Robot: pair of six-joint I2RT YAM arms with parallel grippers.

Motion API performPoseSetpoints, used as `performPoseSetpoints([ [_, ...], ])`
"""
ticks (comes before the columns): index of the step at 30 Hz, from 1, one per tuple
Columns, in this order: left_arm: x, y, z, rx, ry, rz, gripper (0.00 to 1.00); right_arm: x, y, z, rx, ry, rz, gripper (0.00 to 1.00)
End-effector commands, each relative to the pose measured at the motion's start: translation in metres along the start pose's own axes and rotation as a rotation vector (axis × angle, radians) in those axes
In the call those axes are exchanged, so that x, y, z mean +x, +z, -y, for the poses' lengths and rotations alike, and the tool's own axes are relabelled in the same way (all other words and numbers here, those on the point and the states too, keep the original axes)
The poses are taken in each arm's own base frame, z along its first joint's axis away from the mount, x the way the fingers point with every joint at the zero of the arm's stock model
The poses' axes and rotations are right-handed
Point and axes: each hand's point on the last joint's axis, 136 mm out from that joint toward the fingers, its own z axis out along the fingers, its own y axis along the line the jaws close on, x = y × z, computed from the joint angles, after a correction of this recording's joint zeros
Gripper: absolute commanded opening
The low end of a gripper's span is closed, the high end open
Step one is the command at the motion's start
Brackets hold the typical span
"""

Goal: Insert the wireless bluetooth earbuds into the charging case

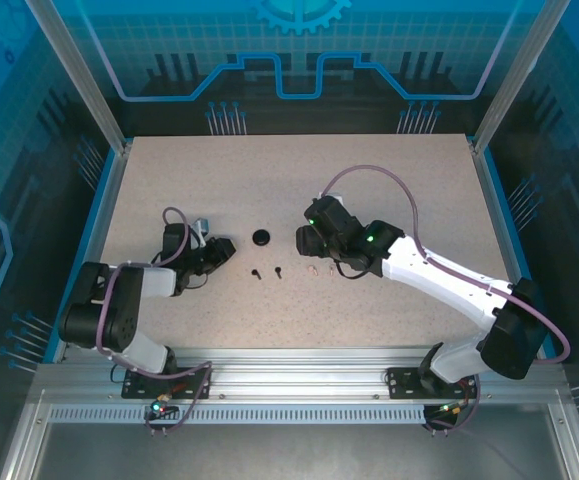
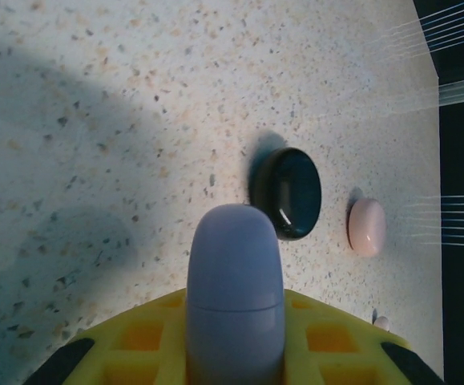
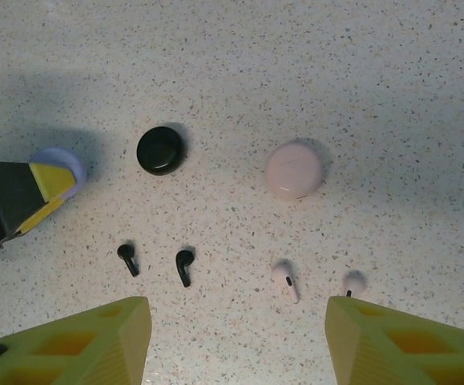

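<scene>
My left gripper [image 2: 234, 341] is shut on a closed purple charging case [image 2: 234, 297], held low over the table; the case also shows beside the left fingers [image 3: 23, 196] as a purple edge [image 3: 59, 160]. A closed black case [image 3: 161, 150] and a closed pale pink case [image 3: 294, 170] lie flat on the table. Nearer me lie two black earbuds [image 3: 127, 258] [image 3: 184, 266] and two pink earbuds [image 3: 285, 277] [image 3: 353, 281]. My right gripper [image 3: 236, 345] hovers open above them, nothing between its fingers; the right finger's tip is close to the second pink earbud.
From above, the black case [image 1: 261, 238] sits mid-table between the left gripper [image 1: 219, 252] and the right gripper [image 1: 307, 240], with the black earbuds [image 1: 267, 272] just in front. The speckled tabletop [image 1: 289, 170] lies bare toward the back, bounded by blue side rails.
</scene>
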Motion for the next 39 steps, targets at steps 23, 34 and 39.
performPoseSetpoints([
  [23, -0.022, -0.017, -0.025, -0.063, -0.088, 0.07, 0.36, -0.012, -0.024, 0.008, 0.043, -0.01, 0.043, 0.7],
  [34, -0.063, -0.061, 0.04, 0.03, 0.037, 0.205, 0.38, -0.01, 0.004, 0.022, 0.098, -0.052, -0.021, 0.78],
  [39, -0.074, -0.085, 0.086, 0.151, 0.083, 0.269, 0.39, -0.009, 0.034, 0.022, 0.11, -0.123, -0.095, 0.79],
])
